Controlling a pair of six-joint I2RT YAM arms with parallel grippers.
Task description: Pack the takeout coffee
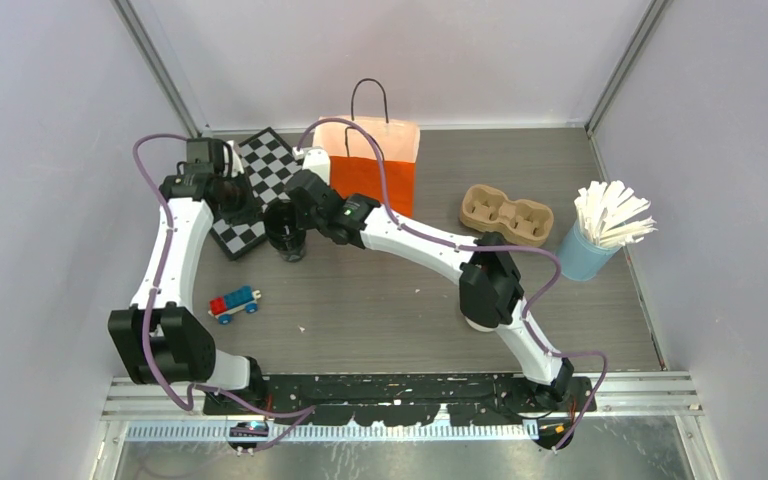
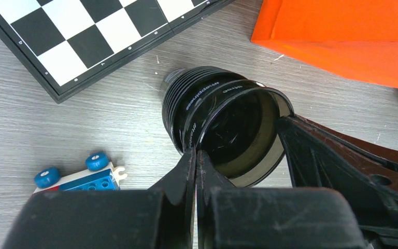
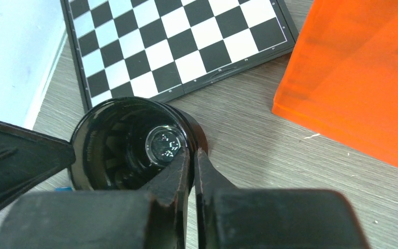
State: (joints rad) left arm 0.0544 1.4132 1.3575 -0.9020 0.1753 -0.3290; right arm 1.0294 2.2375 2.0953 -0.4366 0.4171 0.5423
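- Two finger pairs at the black cup (image 1: 287, 236), just front-left of the orange bag (image 1: 380, 165); packing seemingly not yet begun.
- Left fingers (image 2: 188, 165): pressed shut against its rim.
- Right fingers (image 3: 180, 167): narrow, nipping the rim.
- Takeout coffee: unseen in any view.
- Next, likely: releasing, locating the lidded cup.
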